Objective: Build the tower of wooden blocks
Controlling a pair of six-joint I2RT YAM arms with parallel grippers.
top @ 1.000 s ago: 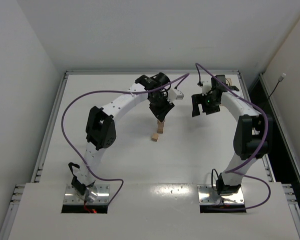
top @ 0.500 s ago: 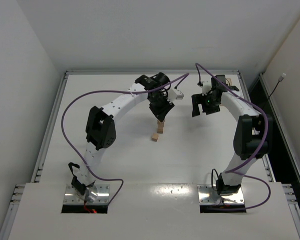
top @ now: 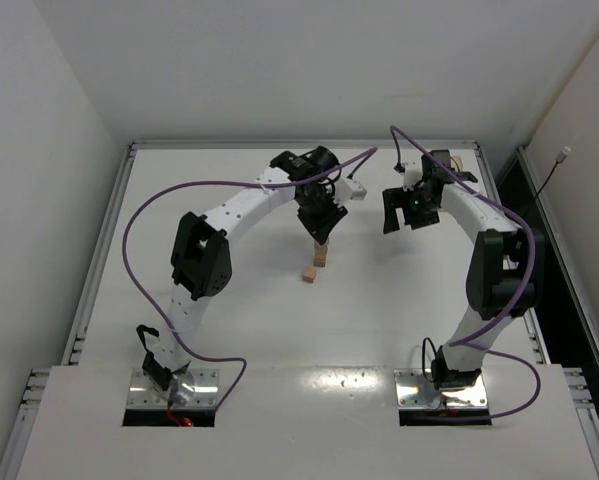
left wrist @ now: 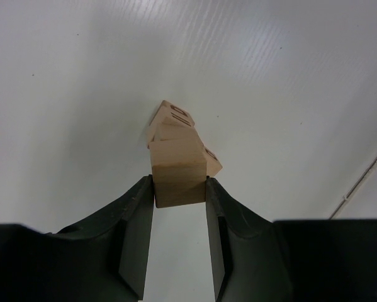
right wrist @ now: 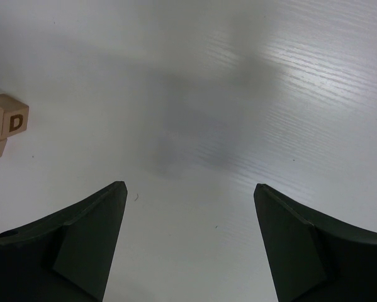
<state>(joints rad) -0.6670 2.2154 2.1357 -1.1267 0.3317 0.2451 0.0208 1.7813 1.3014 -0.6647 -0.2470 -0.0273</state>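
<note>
The left end effector (left wrist: 180,184) is pinching a smooth, light-tan wooden cube (left wrist: 179,171) above the tower (left wrist: 170,121); the right end effector (right wrist: 188,187) is hanging spread over the white ribbed table (right wrist: 251,88).

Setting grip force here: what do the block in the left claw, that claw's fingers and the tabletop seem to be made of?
Block: bare light wood, matte, with a tan colour and faint grain.
Fingers of the left claw: dark, smooth and moulded-looking, so likely plastic, though I can't be sure.
Tabletop: white and slightly glossy with fine parallel ribs, perhaps plastic sheet or laminate.
</note>
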